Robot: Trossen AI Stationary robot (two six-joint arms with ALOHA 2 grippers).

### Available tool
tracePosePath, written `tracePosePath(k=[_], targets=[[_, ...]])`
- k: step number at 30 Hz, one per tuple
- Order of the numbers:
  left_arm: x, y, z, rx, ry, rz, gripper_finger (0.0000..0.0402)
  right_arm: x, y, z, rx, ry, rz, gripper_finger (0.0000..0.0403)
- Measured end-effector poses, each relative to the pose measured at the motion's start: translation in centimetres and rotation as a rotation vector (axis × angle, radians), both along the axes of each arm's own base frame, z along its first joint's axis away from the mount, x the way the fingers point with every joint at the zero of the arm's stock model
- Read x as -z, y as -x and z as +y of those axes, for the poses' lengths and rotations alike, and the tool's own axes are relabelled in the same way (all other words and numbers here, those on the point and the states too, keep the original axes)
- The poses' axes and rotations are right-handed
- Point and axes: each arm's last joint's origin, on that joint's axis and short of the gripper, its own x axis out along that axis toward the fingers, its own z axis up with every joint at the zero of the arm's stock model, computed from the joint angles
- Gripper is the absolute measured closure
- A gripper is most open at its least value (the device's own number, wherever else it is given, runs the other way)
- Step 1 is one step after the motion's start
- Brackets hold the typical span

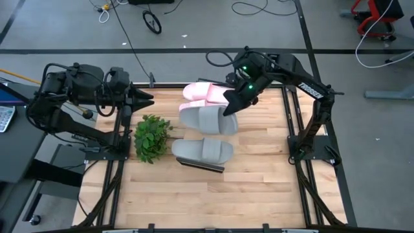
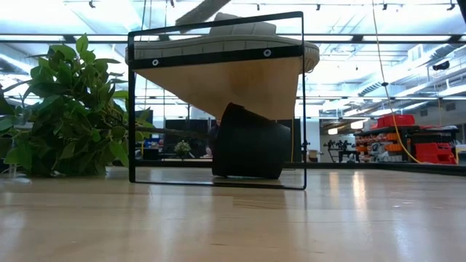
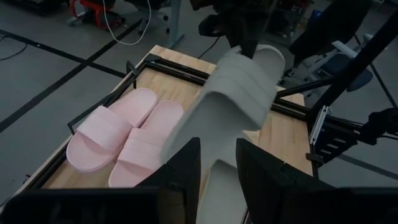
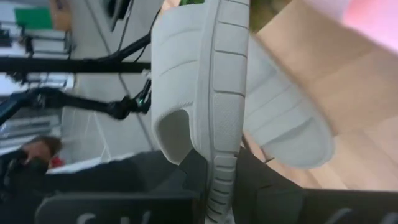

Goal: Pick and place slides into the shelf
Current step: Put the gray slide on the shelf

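Note:
Two pale pink slides lie side by side, soles down, near the table's far edge. One grey slide rests on top of the low shelf. My right gripper is shut on the second grey slide, in front of the pink pair. My left gripper waits open at the table's far left corner, pointing toward the slides. My right gripper pinches the grey slide by the rim of its sole at one end, one finger on each face of the sole. It comes from above and from the table's right. The slide is off the table, tilted, its free end lower, toward the left.
A leafy green plant stands left of the shelf. Dark rails frame the wooden tabletop, which is bare along its near half. The right arm's base post stands at the right edge.

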Motion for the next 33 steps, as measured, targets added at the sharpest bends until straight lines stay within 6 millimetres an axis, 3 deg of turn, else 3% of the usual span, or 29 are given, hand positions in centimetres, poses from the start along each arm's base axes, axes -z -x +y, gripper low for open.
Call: tracePosePath(k=[6,19,33], targets=[[0.0,0.0,0.0,0.0,0.0,0.0,0.0295,0.0,0.0,-0.1,-0.07,-0.011,-0.04,0.0362],[0.3,0.1,0.0,0.0,0.001,0.036,0.0294,5.1,-1.6,-2.2,-0.146,-0.05,0.032,0.0362],[0.4,0.2,0.0,-0.005,0.009,0.043,0.0294,6.9,-1.6,-4.4,-0.162,-0.019,-0.002,0.0363]])
